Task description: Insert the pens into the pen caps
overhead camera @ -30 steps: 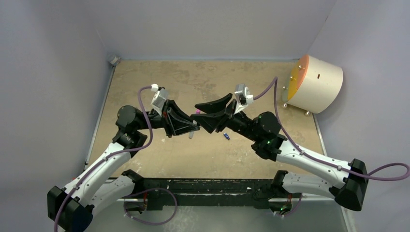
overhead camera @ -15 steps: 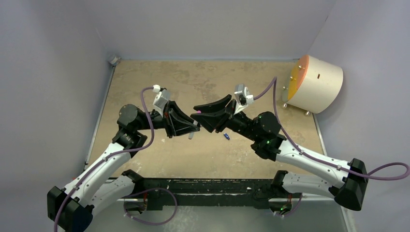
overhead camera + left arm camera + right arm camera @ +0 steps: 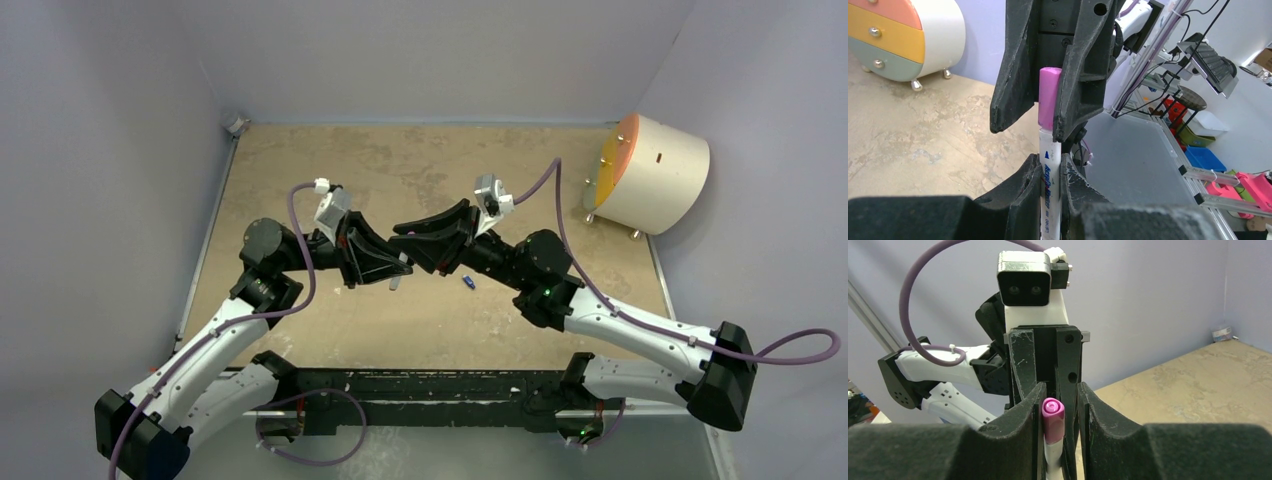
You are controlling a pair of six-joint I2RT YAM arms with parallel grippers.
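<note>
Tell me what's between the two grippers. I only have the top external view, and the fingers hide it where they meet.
Observer: The left wrist view shows the left gripper shut on a pen, white with blue print.
Operator: Any cap on it?
Observer: Yes, a pink cap sits over its tip.
Operator: Is the right gripper clamped on that cap?
Observer: No. In the right wrist view the right gripper straddles the cap, with a gap showing beside it.
</note>
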